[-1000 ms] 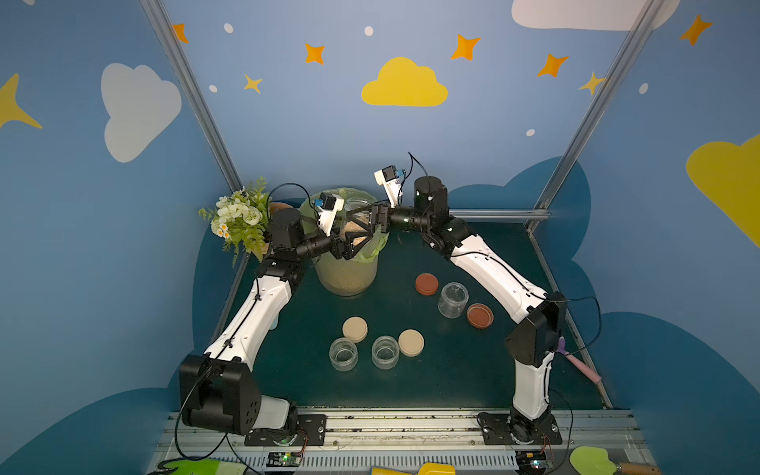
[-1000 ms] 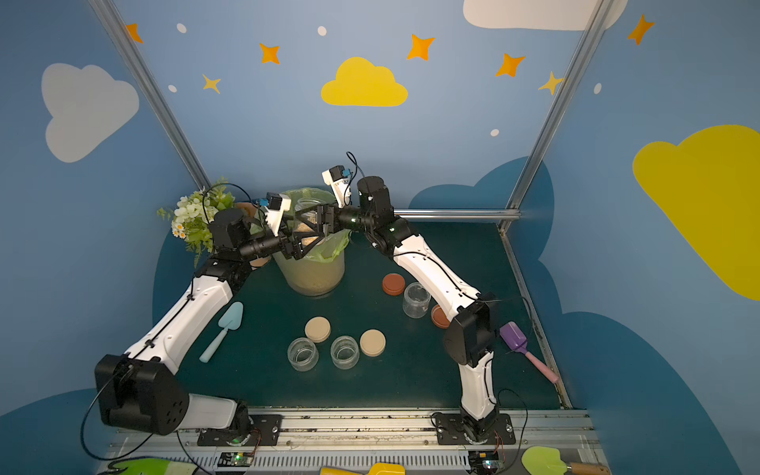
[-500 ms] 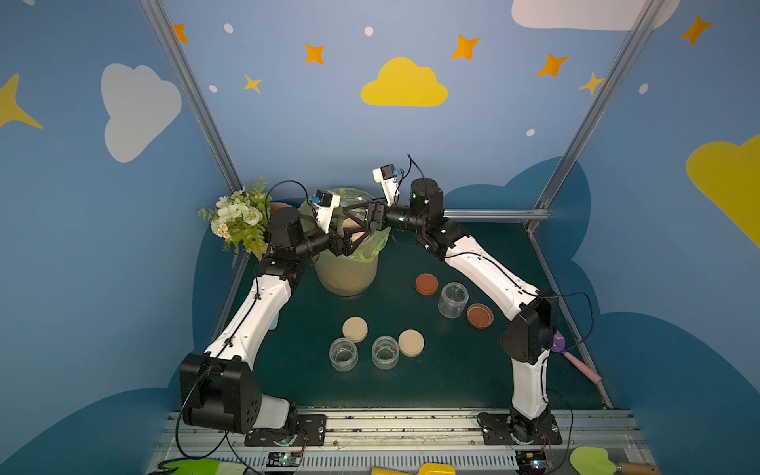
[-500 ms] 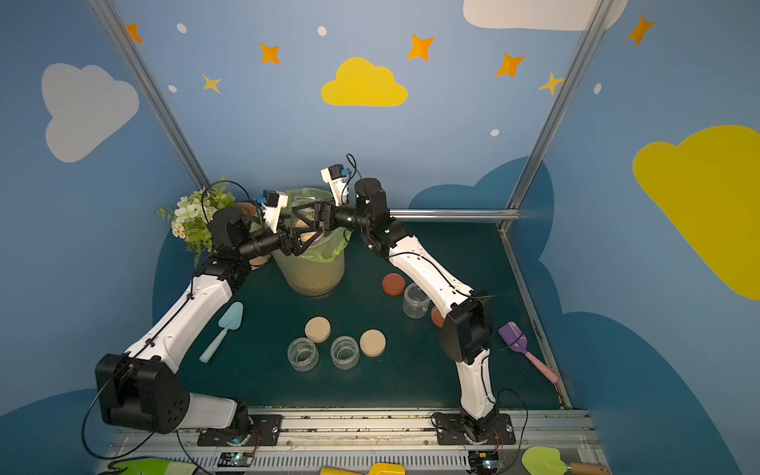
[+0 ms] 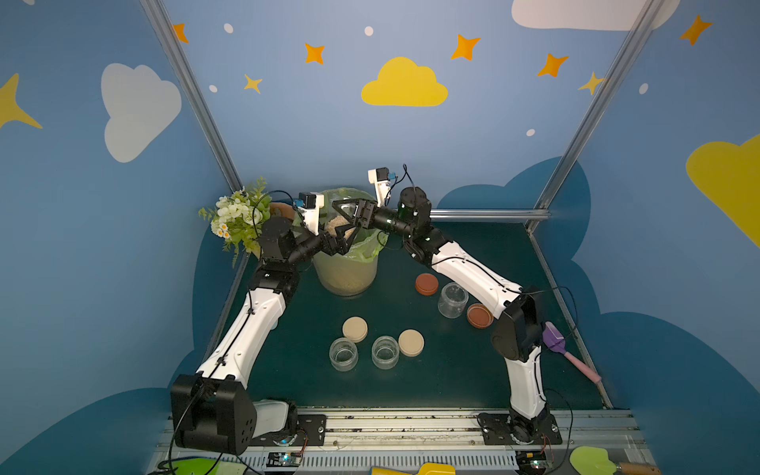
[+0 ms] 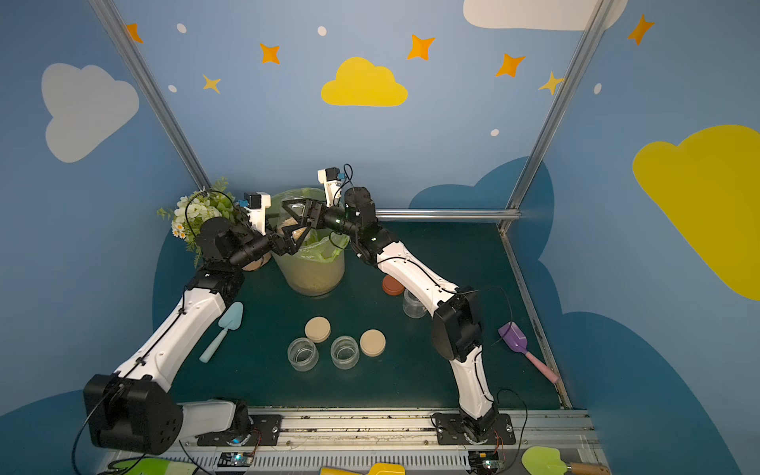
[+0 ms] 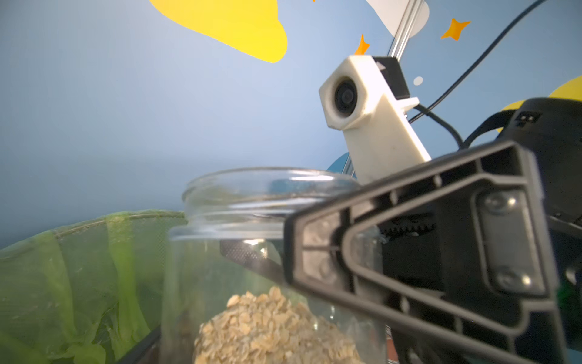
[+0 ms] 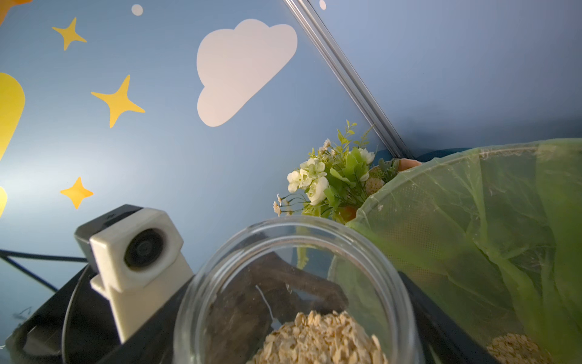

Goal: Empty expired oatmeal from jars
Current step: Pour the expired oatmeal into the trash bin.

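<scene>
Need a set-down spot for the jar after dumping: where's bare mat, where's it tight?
Bare: mat behind the right arm to the rear rail; front strip between the two empty jars and the base rail. Tight: beige lids beside them; third jar between rust lids.

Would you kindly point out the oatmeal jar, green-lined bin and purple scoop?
oatmeal jar (image 7: 252,201): left wrist view, glass rim.
green-lined bin (image 5: 345,275): in a top view, wall.
purple scoop (image 6: 513,338): in a top view, blade.

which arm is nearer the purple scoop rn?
Right. The right arm has its elbow just beside the purple scoop; the left arm lies across the table from it, next to the teal scoop.
</scene>
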Action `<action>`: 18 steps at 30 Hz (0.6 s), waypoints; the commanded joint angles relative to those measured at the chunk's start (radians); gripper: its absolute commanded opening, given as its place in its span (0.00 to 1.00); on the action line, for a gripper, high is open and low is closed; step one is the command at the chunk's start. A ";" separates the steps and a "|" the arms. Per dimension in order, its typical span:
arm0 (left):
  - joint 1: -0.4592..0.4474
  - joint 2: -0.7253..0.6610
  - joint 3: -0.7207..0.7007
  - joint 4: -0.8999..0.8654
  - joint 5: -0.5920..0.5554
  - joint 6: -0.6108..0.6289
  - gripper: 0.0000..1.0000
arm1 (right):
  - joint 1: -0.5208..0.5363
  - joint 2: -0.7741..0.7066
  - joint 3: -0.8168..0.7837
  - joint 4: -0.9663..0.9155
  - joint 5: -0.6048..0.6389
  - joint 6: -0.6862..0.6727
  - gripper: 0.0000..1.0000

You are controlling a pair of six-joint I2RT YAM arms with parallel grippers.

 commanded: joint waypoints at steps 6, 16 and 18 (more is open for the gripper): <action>0.005 -0.028 0.007 0.038 -0.045 -0.070 1.00 | -0.007 0.082 0.150 0.070 0.063 0.059 0.19; 0.084 0.119 0.059 0.146 0.009 -0.108 0.93 | 0.005 0.093 0.100 0.073 -0.022 0.073 0.16; 0.112 0.158 0.099 0.158 0.046 -0.122 0.89 | 0.017 0.080 0.091 0.035 -0.034 0.035 0.16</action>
